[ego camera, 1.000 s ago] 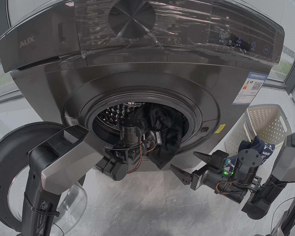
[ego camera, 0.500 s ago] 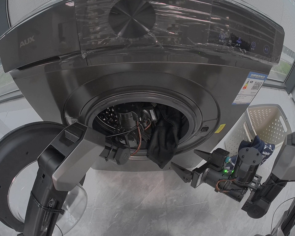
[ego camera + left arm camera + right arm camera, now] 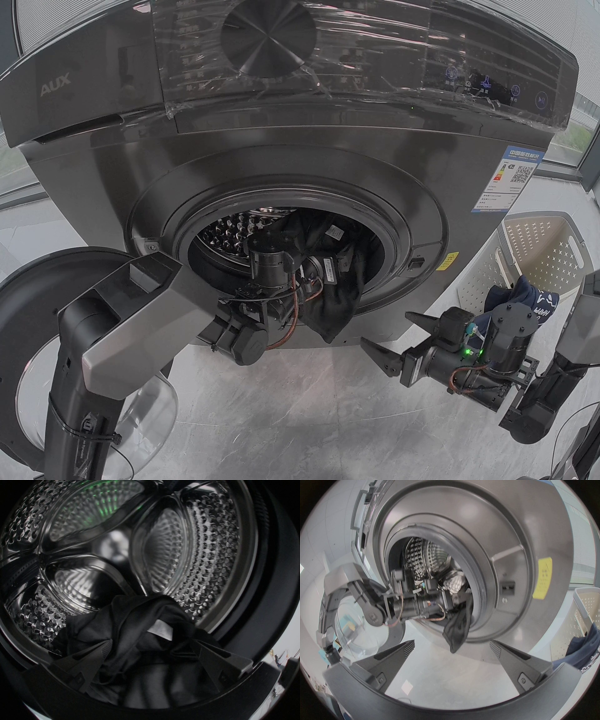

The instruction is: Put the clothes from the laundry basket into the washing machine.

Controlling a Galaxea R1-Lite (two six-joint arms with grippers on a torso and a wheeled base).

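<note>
Head view: my left hand [image 3: 330,253] sits at the mouth of the washing machine [image 3: 300,156]. A black garment [image 3: 334,300] lies just beneath it, draped over the door rim with its tail hanging outside. My right hand [image 3: 387,329] hangs spread and empty. The laundry basket [image 3: 544,250] is behind it, holding a navy garment [image 3: 531,300].

Left wrist view: the left fingers [image 3: 90,661] are parted and the black cloth lies slack between them. I judge it was let go because it is partly in the drum [image 3: 162,552].

Right wrist view: the right fingers [image 3: 515,664] are held wide, likely ready for the next piece.
</note>
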